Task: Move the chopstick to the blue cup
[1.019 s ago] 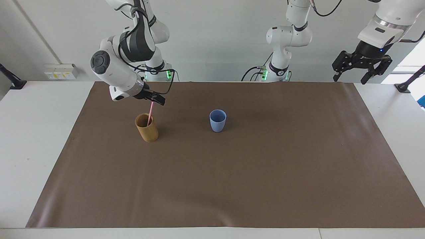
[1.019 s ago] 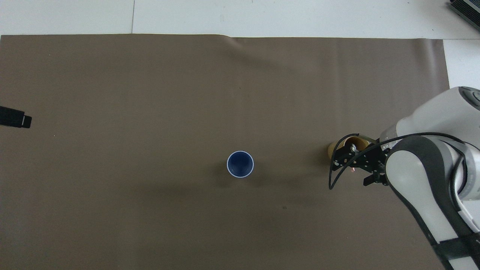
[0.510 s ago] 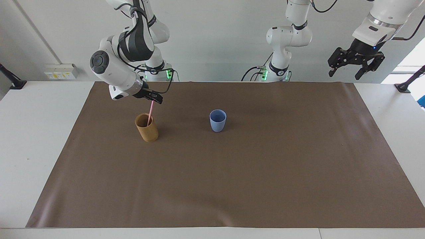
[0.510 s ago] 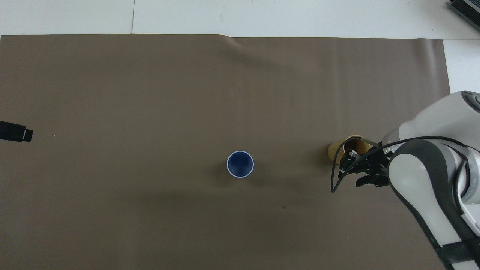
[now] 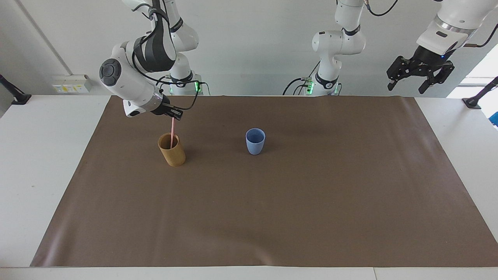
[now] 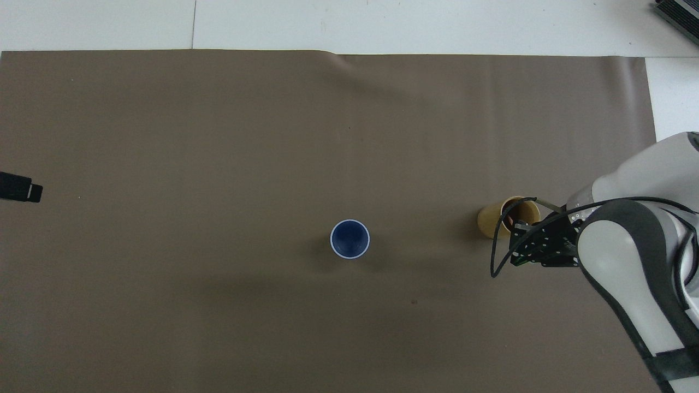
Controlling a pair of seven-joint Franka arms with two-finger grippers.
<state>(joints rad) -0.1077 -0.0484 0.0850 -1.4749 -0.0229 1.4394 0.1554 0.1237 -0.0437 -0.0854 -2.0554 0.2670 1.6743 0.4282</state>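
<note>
The pale pink chopstick (image 5: 172, 132) stands nearly upright with its lower end inside the tan bamboo-like cylinder (image 5: 171, 150). My right gripper (image 5: 174, 114) is shut on the chopstick's top end, over the cylinder. In the overhead view the right gripper (image 6: 528, 252) covers the stick beside the cylinder (image 6: 493, 220). The light blue cup (image 5: 255, 141) stands upright and empty on the brown mat, toward the middle from the cylinder; it also shows in the overhead view (image 6: 349, 238). My left gripper (image 5: 421, 74) is open and empty, raised high over the left arm's end of the table.
A brown mat (image 5: 272, 217) covers most of the white table. Only the tip of the left gripper (image 6: 21, 187) shows at the overhead view's edge. A black clamp arm (image 5: 476, 100) stands at the table's corner by the left arm.
My right gripper has shifted a little toward the right arm's end, bringing the chopstick more upright in the cylinder. My left gripper has hardly moved.
</note>
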